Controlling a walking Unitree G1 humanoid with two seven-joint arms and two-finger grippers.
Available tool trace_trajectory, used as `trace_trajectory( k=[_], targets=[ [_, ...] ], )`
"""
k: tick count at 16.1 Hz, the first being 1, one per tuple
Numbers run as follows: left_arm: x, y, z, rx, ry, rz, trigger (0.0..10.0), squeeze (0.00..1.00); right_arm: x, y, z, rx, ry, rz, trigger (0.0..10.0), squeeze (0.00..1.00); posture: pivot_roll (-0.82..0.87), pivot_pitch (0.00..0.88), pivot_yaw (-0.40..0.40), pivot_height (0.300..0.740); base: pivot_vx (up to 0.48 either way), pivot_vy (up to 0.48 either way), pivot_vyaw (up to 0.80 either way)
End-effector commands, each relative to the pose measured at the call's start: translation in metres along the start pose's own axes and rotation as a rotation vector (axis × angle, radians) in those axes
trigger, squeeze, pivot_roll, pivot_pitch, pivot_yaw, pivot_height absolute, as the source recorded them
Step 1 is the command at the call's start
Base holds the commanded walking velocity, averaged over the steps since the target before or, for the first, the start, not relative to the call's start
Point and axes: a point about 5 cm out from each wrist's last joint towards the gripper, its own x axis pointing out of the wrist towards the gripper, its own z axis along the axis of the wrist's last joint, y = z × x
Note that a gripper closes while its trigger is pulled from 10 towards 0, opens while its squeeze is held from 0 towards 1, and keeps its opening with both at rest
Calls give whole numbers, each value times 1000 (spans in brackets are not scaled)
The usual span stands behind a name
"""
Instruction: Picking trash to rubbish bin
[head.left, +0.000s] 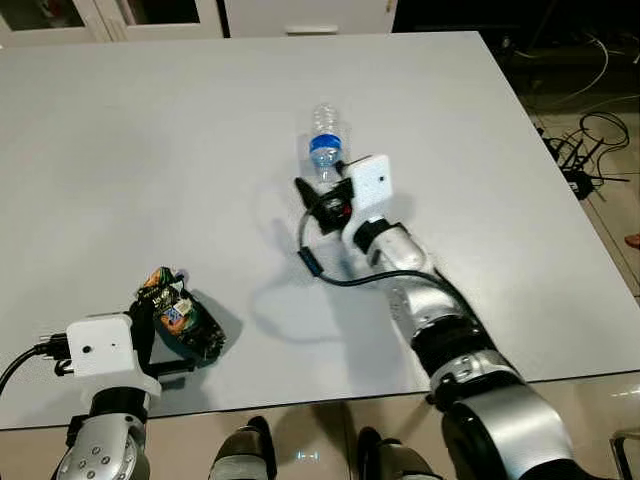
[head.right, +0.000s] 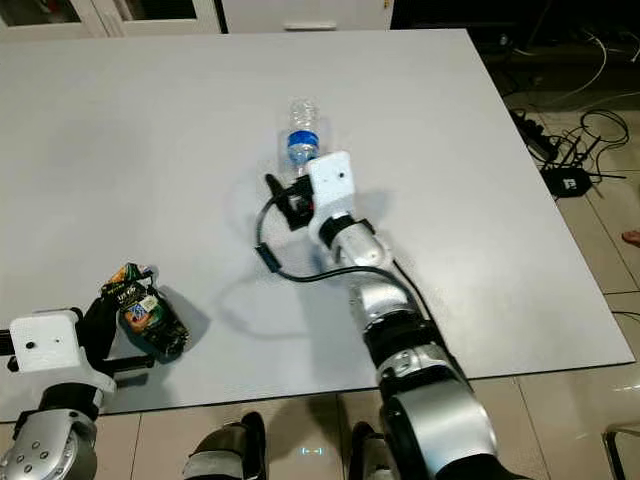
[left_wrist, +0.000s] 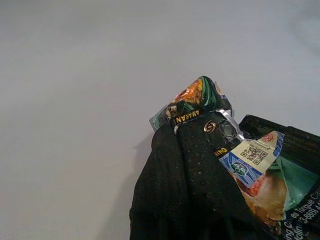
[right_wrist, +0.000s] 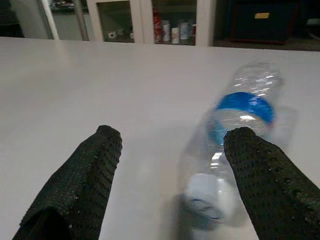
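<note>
A clear plastic bottle with a blue label lies on its side near the middle of the white table. Its white cap points toward me. My right gripper is open just in front of the cap end. In the right wrist view one finger reaches beside the bottle and the other stands apart over bare table. At the front left, my left gripper is shut on a crumpled green and orange snack wrapper. A black finger presses over the wrapper.
The table's right edge drops to a tiled floor with cables and a power strip. White cabinets stand behind the far edge. My feet are at the table's front edge.
</note>
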Motion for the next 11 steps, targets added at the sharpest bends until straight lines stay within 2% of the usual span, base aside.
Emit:
trace_trajectory(
  k=[1,7,11],
  targets=[
    [-4,2,-1,1,15,16,0,0,3,5,0,-6,8,16,10000,0,144,251,3,740,0,0,0],
    [-4,2,-2,-2,21,26,0,0,3,16,-5,-6,25,27,10000,0,145,249,-4,740,0,0,0],
    [-3,2,-2,1,21,24,0,0,4,19,-10,-46,51,-5,10000,0,150,241,1,740,0,0,0]
  ],
)
